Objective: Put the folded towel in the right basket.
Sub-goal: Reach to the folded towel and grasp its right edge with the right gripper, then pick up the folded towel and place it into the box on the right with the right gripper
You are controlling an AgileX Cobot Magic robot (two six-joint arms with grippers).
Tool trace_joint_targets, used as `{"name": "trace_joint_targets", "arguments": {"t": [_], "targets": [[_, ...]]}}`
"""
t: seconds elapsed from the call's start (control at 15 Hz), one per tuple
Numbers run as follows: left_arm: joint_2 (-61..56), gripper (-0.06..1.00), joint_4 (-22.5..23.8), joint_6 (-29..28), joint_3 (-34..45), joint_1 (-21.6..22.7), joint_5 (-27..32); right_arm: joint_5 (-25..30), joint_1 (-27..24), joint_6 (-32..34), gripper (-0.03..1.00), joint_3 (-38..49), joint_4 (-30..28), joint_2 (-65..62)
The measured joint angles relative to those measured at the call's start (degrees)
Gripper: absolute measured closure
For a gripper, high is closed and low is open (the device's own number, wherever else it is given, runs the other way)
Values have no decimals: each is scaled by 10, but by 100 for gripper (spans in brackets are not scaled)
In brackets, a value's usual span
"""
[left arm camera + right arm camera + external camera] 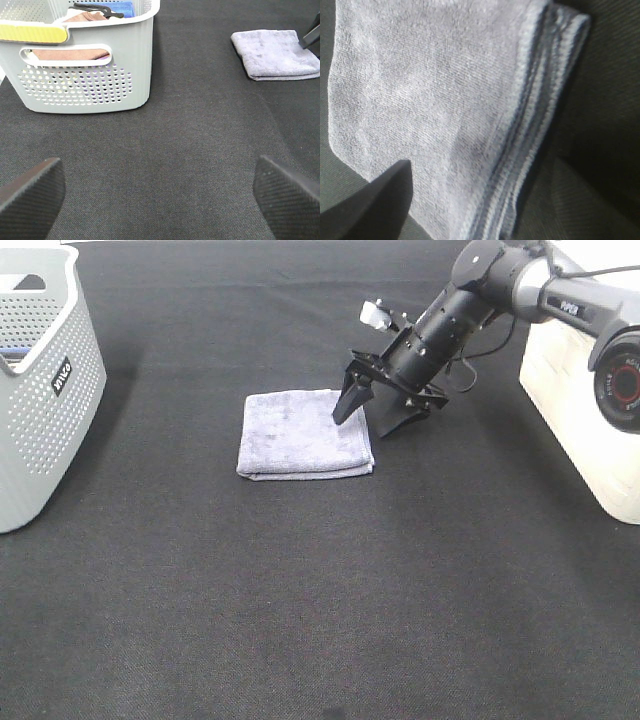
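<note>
The folded towel (300, 435), pale lavender-grey, lies flat on the black table near the middle. It also shows in the left wrist view (275, 52). In the right wrist view (435, 100) it fills the frame, its layered edges along one side. My right gripper (362, 426) is open and low at the towel's right edge, one finger over the cloth and one beside it. One of its fingers (375, 210) shows in the right wrist view. The right basket (585, 410), a white smooth-walled bin, stands at the right edge. My left gripper (160, 200) is open and empty above bare table.
A grey perforated basket (40, 390) stands at the far left and holds cloths and a hanger, seen in the left wrist view (85, 75). The right arm (500, 285) reaches in from the upper right, past the white bin. The table is covered in black cloth (320, 620).
</note>
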Motion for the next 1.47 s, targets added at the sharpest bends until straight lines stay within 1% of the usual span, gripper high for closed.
{"name": "trace_joint_targets", "arguments": {"t": [0.27,0.33,0.4,0.47,0.53,0.6,0.67,0.73,0.8,1.0,1.2,1.33,1.47], "targets": [[0,-2,0,0,0,0,0,0,-1,-4,25,-5,22,18],[0,-2,0,0,0,0,0,-2,1,-7,28,-5,25,18],[0,-2,0,0,0,0,0,-5,3,-11,33,-5,28,21],[0,-2,0,0,0,0,0,-5,3,-11,33,-5,28,21],[0,-2,0,0,0,0,0,-10,6,-16,42,-5,34,24],[0,-2,0,0,0,0,0,-12,6,-19,54,-5,41,29],[0,-2,0,0,0,0,0,-14,6,-19,68,-5,42,30],[0,-2,0,0,0,0,0,-14,6,-22,87,-5,46,30],[0,-2,0,0,0,0,0,-14,6,-23,91,-5,50,30],[0,-2,0,0,0,0,0,-7,6,-29,91,-11,54,30],[0,-2,0,0,0,0,0,2,6,-29,91,-69,49,28],[0,-2,0,0,0,0,0,2,6,-29,91,-115,22,0],[0,-2,0,0,0,0,0,1,6,-28,91,-135,-2,-35]]}}
